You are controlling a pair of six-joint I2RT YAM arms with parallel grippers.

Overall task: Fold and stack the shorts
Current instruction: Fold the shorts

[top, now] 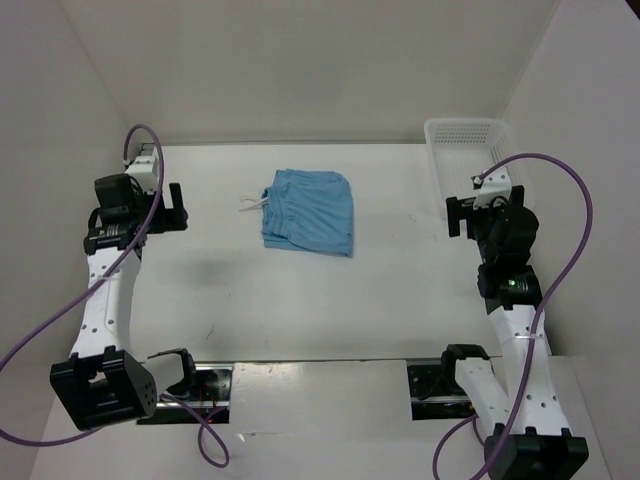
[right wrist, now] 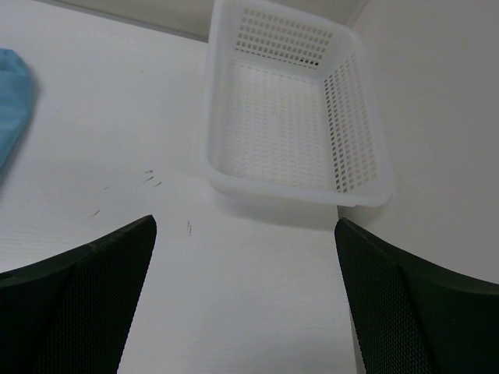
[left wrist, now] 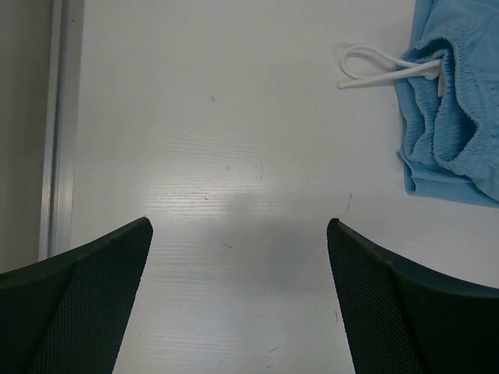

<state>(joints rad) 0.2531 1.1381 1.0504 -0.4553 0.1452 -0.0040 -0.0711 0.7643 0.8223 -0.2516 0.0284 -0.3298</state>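
Left wrist view, left claw [left wrist: 239, 224]: spread wide, holding nothing, over the table [left wrist: 234, 117].
Right claw [right wrist: 245, 224]: equally wide, empty.
Shorts [left wrist: 456, 109]: ahead-right of left claw, folded, drawstring [left wrist: 374, 66] trailing toward it; both claws seemingly stand clear so the fold rests undisturbed.
Basket [right wrist: 288, 187]: just ahead of right claw.

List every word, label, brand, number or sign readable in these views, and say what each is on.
No readable text anywhere.
The shorts show no tag or print; the white mesh basket bears no label; the left pincer and right pincer are plain black.
Small dark specks on the table look like scuffs, not characters.
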